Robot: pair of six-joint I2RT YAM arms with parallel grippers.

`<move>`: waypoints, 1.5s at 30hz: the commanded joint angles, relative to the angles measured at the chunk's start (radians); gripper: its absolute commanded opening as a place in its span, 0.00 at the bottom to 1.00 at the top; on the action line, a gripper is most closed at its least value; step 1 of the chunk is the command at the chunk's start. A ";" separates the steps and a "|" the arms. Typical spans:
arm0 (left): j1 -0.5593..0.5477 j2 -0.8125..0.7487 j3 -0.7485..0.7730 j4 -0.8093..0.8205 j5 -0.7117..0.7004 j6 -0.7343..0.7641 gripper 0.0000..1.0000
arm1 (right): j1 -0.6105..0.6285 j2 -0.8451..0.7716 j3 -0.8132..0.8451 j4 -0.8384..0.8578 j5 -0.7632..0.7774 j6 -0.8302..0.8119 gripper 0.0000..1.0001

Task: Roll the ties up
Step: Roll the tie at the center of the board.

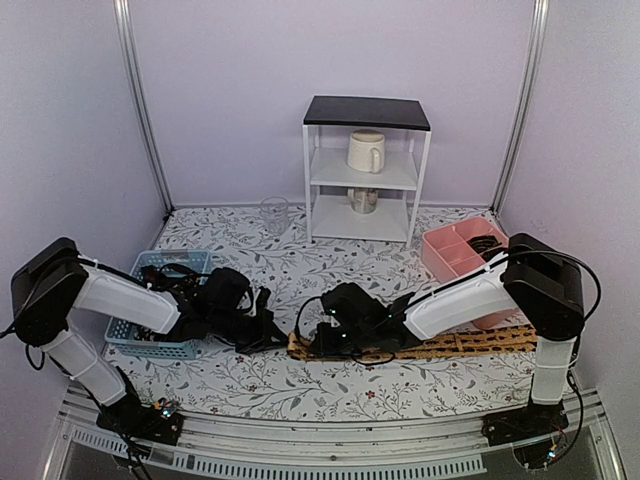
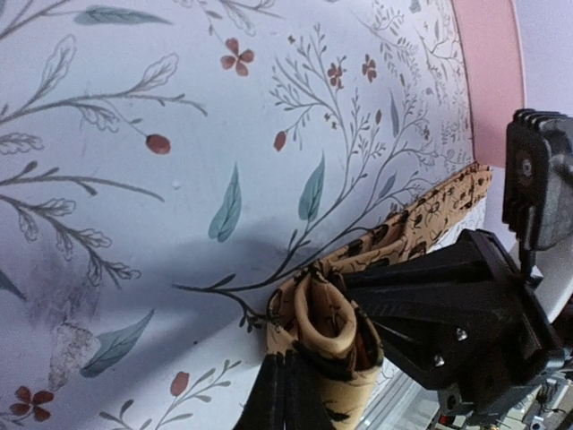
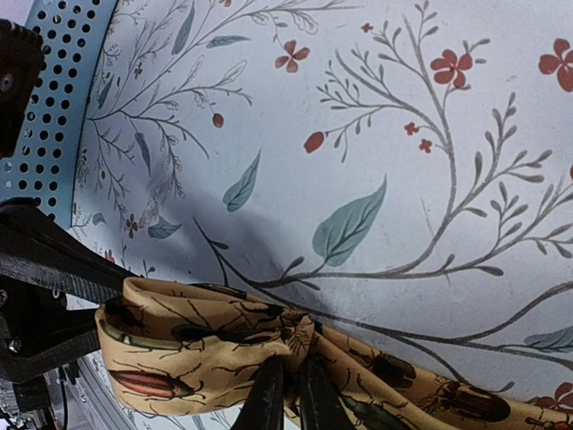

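Left gripper (image 2: 288, 381) fingertips sit right at the bottom of its wrist view, jaws squeezed fully together w/ the curled end of the tie (image 2: 327, 327) pinched betw them. Right gripper (image 3: 288, 381) is narrow too, nipping the same tie just beside that curl, so both are holding fabric. The 2 grippers are nearly touching each other.

Tie location: tan-orange w/ dark pattern, lying on the table (image 1: 300, 390) in front of both arms. The started roll is at its left end. The rest runs flat to the right, passing in front of the pink tray (image 1: 445, 250). Blue basket (image 1: 165, 258) is to the left, behind the left arm; its contents are too dark to tell.

Risks, judged from this:
- Roll is only a loose turn or so, not tight. If either pinch lets go to regrip, the fabric prob springs back flat.
- Both grips look like they catch edge/fold only, so slip is likely under any pull.
- Grippers are v. close, so turning the roll could knock the fingers together or trap one finger inside the coil.
- Long flat tail is unsecured. Rolling w/o tension may skew it, giving a cone-shaped roll.
- Pulling the end instead of rolling along it would just drag the whole tie across the cloth.
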 commanded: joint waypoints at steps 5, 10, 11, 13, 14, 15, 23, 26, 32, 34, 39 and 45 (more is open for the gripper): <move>-0.009 0.019 0.033 0.015 0.006 0.005 0.00 | -0.013 -0.019 -0.019 0.042 -0.036 -0.028 0.07; -0.009 0.002 0.018 -0.015 -0.017 0.012 0.00 | -0.015 0.042 0.021 0.051 -0.082 -0.023 0.07; -0.008 -0.003 0.015 -0.021 -0.023 0.015 0.00 | -0.014 0.052 0.030 0.055 -0.092 -0.020 0.08; -0.008 -0.013 0.008 -0.024 -0.028 0.017 0.00 | -0.014 0.069 0.040 0.064 -0.111 -0.014 0.08; -0.007 -0.018 0.005 -0.023 -0.029 0.017 0.00 | -0.015 0.076 0.047 0.070 -0.120 -0.011 0.08; -0.007 -0.020 0.003 -0.023 -0.030 0.018 0.00 | -0.014 0.083 0.053 0.072 -0.129 -0.008 0.08; -0.008 -0.027 -0.001 -0.023 -0.024 0.023 0.00 | -0.015 0.081 0.049 0.080 -0.112 0.006 0.13; -0.007 -0.028 0.005 -0.025 -0.024 0.024 0.00 | -0.016 0.060 0.036 0.075 -0.095 0.002 0.15; -0.007 -0.029 0.010 -0.031 -0.024 0.024 0.00 | -0.017 -0.001 0.039 0.027 -0.071 -0.025 0.11; -0.007 -0.032 0.011 -0.032 -0.024 0.025 0.00 | -0.019 -0.005 0.048 0.009 -0.069 -0.030 0.09; -0.009 -0.034 0.023 -0.038 -0.017 0.024 0.00 | -0.017 0.004 0.048 0.022 -0.093 -0.036 0.02; -0.012 -0.037 0.033 -0.036 -0.010 0.020 0.00 | -0.017 0.003 0.028 0.103 -0.146 -0.043 0.00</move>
